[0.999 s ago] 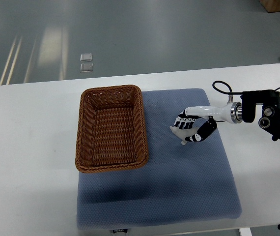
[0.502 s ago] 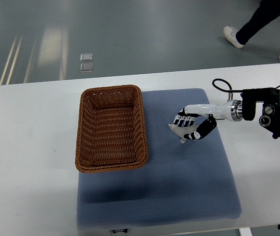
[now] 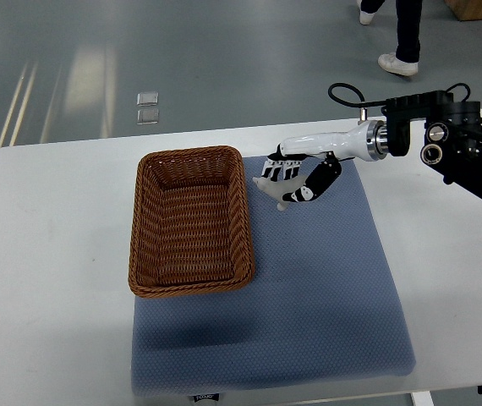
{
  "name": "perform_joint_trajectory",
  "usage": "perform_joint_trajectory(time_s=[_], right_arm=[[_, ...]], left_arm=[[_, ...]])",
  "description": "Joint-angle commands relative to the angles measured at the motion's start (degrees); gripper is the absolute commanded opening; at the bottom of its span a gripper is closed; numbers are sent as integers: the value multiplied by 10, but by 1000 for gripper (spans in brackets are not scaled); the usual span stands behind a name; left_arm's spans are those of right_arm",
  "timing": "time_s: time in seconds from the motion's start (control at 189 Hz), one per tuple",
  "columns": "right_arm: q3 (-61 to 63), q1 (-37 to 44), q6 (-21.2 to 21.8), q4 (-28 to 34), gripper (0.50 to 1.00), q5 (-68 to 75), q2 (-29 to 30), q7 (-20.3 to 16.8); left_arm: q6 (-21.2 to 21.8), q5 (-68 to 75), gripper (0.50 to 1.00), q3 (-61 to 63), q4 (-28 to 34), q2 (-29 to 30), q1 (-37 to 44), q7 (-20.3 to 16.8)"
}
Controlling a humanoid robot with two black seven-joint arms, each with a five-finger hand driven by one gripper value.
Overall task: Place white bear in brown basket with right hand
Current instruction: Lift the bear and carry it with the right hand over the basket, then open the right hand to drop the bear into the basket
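My right hand (image 3: 290,182) hangs above the blue mat (image 3: 309,288), just right of the brown basket's (image 3: 144,245) far right corner. Its fingers are curled around a small white bear (image 3: 276,194), of which only a bit shows below the fingers. The woven brown basket stands on the mat's left part and holds nothing that I can see. The right arm (image 3: 444,148) comes in from the right edge. My left arm does not show.
The white table (image 3: 46,254) carries the mat and basket. A person's legs and shoes (image 3: 397,34) are on the floor beyond the table's far right. Two small clear tiles (image 3: 148,107) lie on the floor beyond the table.
My right hand has lifted the white bear off the mat and carried it up and left toward the basket's far right corner. The person on the floor has walked left.
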Motion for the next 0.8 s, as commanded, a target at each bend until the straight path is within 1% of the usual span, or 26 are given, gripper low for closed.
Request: perform_joint_trajectory(time_s=[0.0, 0.159, 0.291, 0.312, 0.433, 0.507, 0.529, 0.544, 0.581, 0.608, 0.634, 0.64, 0.645, 0.65, 0.671, 0.703, 0.793], right_arm=[[-22, 37, 1, -31, 500, 12, 46, 0], [-46, 77, 1, -83, 500, 25, 131, -2], [-52, 93, 1, -147, 500, 24, 212, -3], [-52, 93, 1, -153, 500, 24, 218, -3], [-52, 94, -7, -228, 500, 21, 220, -4], [-52, 89, -9, -242, 500, 20, 220, -5], [-52, 88, -11, -245, 511, 20, 220, -5], [-53, 86, -14, -247, 531, 20, 220, -5], [-56, 80, -20, -247, 558, 20, 220, -5], [-59, 74, -25, -247, 594, 20, 220, -5], [-62, 70, -27, -247, 613, 20, 220, -5], [-63, 67, -27, -247, 625, 20, 220, -5], [-63, 67, -27, -247, 625, 20, 220, -5], [-64, 66, -27, -247, 637, 20, 220, -5], [-65, 63, -27, -246, 658, 20, 220, -5], [-65, 59, -27, -245, 672, 21, 220, -5], [-63, 54, -20, -241, 672, 25, 220, -5]], left_arm=[[0, 0, 1000, 0, 0, 0, 0, 0], [0, 0, 1000, 0, 0, 0, 0, 0], [0, 0, 1000, 0, 0, 0, 0, 0], [0, 0, 1000, 0, 0, 0, 0, 0], [0, 0, 1000, 0, 0, 0, 0, 0], [0, 0, 1000, 0, 0, 0, 0, 0], [0, 0, 1000, 0, 0, 0, 0, 0], [0, 0, 1000, 0, 0, 0, 0, 0], [0, 0, 1000, 0, 0, 0, 0, 0], [0, 0, 1000, 0, 0, 0, 0, 0], [0, 0, 1000, 0, 0, 0, 0, 0], [0, 0, 1000, 0, 0, 0, 0, 0], [0, 0, 1000, 0, 0, 0, 0, 0], [0, 0, 1000, 0, 0, 0, 0, 0], [0, 0, 1000, 0, 0, 0, 0, 0], [0, 0, 1000, 0, 0, 0, 0, 0], [0, 0, 1000, 0, 0, 0, 0, 0]])
